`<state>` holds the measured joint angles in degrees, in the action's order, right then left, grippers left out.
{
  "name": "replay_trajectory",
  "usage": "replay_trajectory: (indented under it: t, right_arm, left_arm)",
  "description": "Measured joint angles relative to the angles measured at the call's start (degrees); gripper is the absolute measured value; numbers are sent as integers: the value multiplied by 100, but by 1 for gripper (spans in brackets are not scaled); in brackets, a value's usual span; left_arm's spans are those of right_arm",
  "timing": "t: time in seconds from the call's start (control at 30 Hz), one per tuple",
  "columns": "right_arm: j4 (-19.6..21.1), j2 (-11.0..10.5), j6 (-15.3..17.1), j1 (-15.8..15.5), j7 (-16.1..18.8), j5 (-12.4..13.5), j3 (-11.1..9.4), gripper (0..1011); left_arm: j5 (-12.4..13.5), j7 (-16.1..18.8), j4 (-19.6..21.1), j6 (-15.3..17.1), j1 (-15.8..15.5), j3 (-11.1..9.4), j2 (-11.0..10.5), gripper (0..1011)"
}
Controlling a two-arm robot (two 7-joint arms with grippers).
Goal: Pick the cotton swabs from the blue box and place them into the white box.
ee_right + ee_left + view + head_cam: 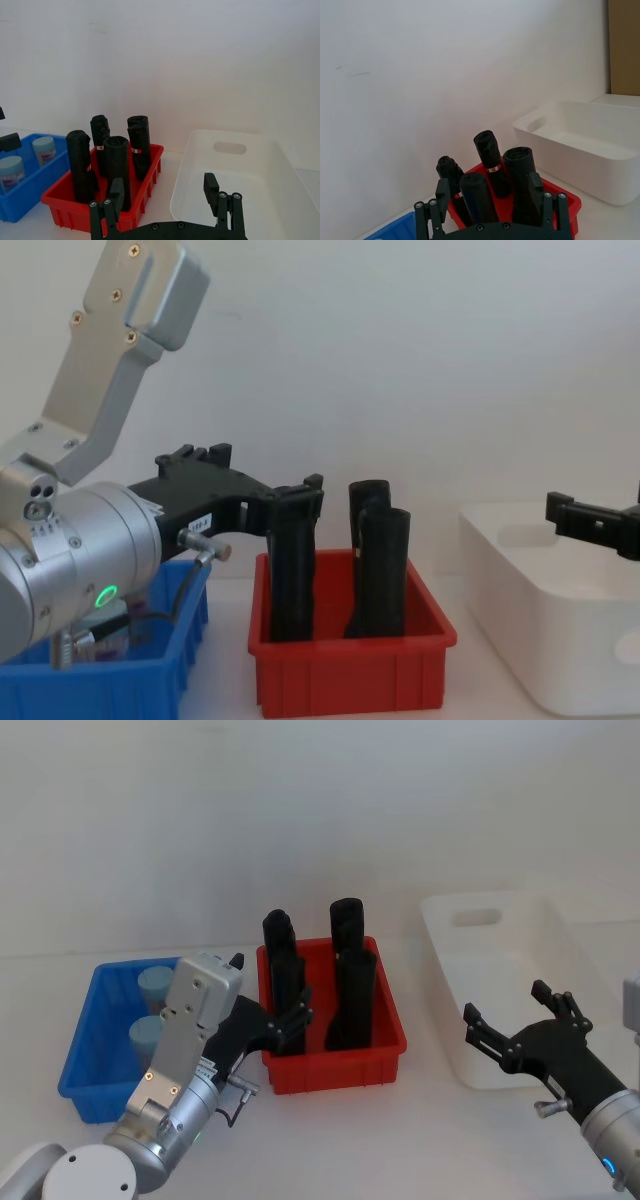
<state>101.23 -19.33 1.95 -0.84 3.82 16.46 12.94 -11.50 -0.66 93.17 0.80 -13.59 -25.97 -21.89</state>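
Just then, our left gripper (268,992) splayed empty, cotton swabs (149,1036) to its left; right gripper (508,1005) likewise splayed, white box (500,955) just ahead.

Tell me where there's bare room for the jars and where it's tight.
The white box is bare inside, near the open right gripper. The table strip between it and the red bin is free. Tight: the red bin, packed with black rolls, with the left gripper at its left side.
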Motion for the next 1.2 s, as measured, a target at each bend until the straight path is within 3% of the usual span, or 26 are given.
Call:
replay_trajectory:
  t: [0.53,1.2]
  right_arm:
    - [0,0,0,0,0,0,0,1002]
    - [0,0,0,0,0,0,0,1002]
  left_arm:
    - [-248,-198,-221,123,-136,187,-41,1004]
    - [-853,-437,-1016,718,-626,570,11,1004]
